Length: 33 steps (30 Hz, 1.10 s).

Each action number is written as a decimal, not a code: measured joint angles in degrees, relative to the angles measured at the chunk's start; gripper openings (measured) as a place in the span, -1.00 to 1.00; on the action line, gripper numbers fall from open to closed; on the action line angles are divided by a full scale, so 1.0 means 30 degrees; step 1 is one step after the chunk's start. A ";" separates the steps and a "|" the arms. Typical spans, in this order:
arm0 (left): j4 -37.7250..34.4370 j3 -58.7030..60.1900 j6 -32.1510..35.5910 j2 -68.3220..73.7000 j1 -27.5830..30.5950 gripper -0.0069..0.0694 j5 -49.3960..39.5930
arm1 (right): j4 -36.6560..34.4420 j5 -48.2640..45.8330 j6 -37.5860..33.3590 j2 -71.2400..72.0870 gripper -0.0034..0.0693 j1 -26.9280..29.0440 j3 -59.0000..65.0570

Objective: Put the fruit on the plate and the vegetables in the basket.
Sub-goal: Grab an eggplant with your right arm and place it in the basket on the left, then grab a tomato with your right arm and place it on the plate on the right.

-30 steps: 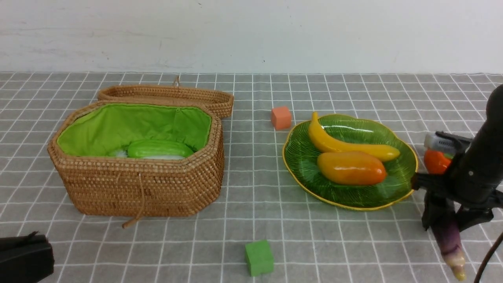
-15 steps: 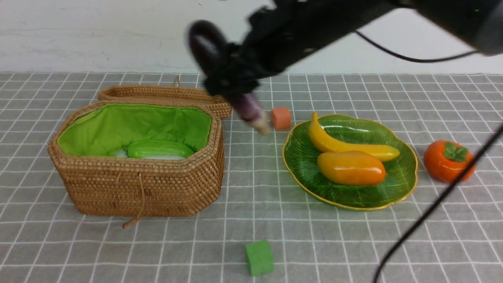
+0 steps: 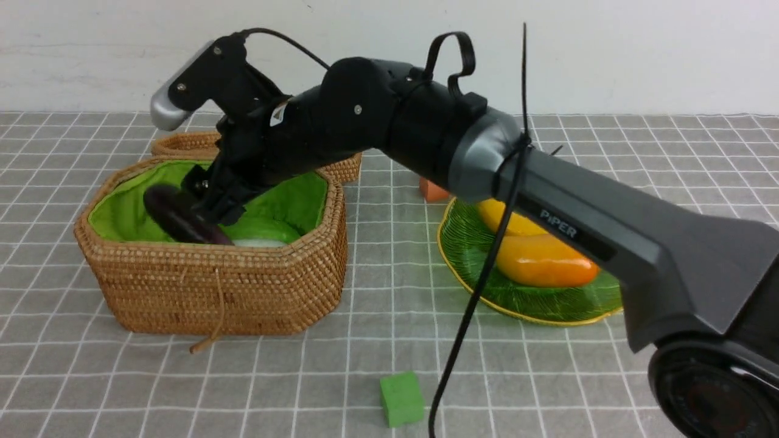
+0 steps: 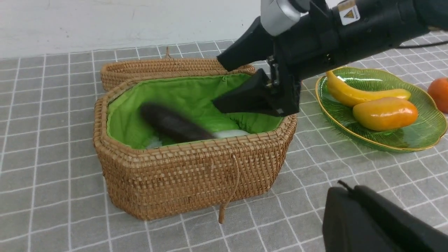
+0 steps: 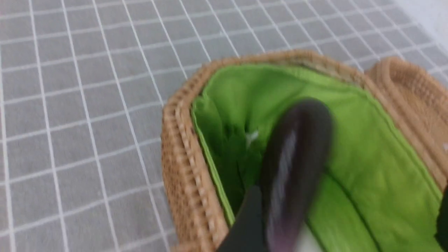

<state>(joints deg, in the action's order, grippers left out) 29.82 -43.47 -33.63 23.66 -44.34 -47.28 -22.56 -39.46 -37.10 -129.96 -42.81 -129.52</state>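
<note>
Dark eggplant (image 3: 179,222) beside right claw (image 3: 212,208), within green-lined wicker basket (image 3: 243,286).

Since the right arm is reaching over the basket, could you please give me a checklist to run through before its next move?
1. Dark purple toy eggplant inside the octagonal woven wicker basket: ok, it is within the rim over the green lining, though blurred.
2. Right gripper let go: ok, fingers spread wide in the right wrist view.
3. All fruit on the translucent green glass plate: not ok, the round orange persimmon lies on the grey checked cloth beside it.
4. Room on the plate: ok, bare glass beside the yellow banana and orange-yellow mango.
5. Left gripper state: shut.
</note>
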 joint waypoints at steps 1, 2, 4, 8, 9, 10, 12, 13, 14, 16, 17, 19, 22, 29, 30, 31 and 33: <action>-0.0123 0.0000 0.0152 0.0000 0.0000 -0.81 0.0000 | 0.0655 -0.0718 0.0493 0.0348 0.94 0.0037 0.0000; -0.0334 0.0000 0.0408 0.0000 0.0000 -0.81 0.0000 | 0.1766 -0.2043 0.1343 0.1018 0.91 0.0038 0.0000; -0.0784 0.0000 0.0905 0.0000 0.0000 -0.81 0.0038 | 0.3492 -0.3908 0.2508 0.2125 0.83 0.0117 -0.0008; -0.3486 0.0000 0.2961 0.0000 0.0000 -0.81 0.0673 | 0.8542 -0.9473 0.5807 0.4869 0.36 0.0916 -0.0295; -0.4451 0.0000 0.3511 0.0000 0.0000 -0.80 0.0926 | 0.9612 -1.0057 0.6515 0.5381 0.21 0.1375 -0.0295; -0.5463 0.0000 0.4240 0.0000 0.0000 -0.80 0.1330 | 1.0332 -1.0376 0.7282 0.5757 0.09 0.1835 -0.0233; -0.7257 0.0000 0.5779 0.0000 0.0000 -0.80 0.1917 | 1.1303 -1.0561 0.8540 0.6452 -0.18 0.2968 0.0190; -0.8402 0.0000 0.6823 0.0000 0.0000 -0.80 0.2187 | 1.1510 -1.0640 0.9749 0.6853 -0.34 0.4120 0.0690; -0.8553 0.0000 0.6823 0.0000 0.0000 -0.80 0.2187 | 1.1533 -1.0658 0.9937 0.6927 -0.36 0.4300 0.0791; -1.0081 0.0000 0.8476 0.0000 0.0000 -0.80 0.2292 | 1.1238 -1.0656 1.2171 0.7872 -0.57 0.6592 0.2623; -1.0439 0.0000 0.8861 0.0000 0.0000 -0.80 0.2270 | 1.0947 -1.0656 1.2989 0.8316 -0.60 0.7654 0.3679; -1.0961 0.0000 0.9579 0.0000 0.0000 -0.80 0.2212 | 1.0240 -1.0656 1.4314 0.9098 -0.59 0.9918 0.6027; -1.1138 0.0000 0.9926 0.0000 0.0000 -0.79 0.2213 | 0.9296 -1.0602 1.5157 0.9447 -0.46 1.2484 0.8578; -1.1188 0.0000 1.0211 0.0000 0.0000 -0.79 0.2133 | 0.4409 -0.4726 1.4807 0.7894 0.46 1.8301 1.4029; -1.1188 0.0000 1.0211 0.0000 0.0000 -0.79 0.2133 | 0.3760 -0.4331 1.4434 0.7584 0.59 1.8725 1.4183; -1.1171 0.0000 1.0227 0.0000 0.0000 -0.78 0.2108 | 0.2860 -0.3698 1.3762 0.7200 0.74 1.9161 1.4279; -1.1129 0.0000 1.0227 0.0000 0.0000 -0.78 0.2041 | 0.1912 -0.3190 1.3098 0.6711 0.86 1.9619 1.4310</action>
<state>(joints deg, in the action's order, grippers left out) -3.57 -43.47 -2.95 23.66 -44.34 -41.15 -16.82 -49.03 2.19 -109.83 16.04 -86.59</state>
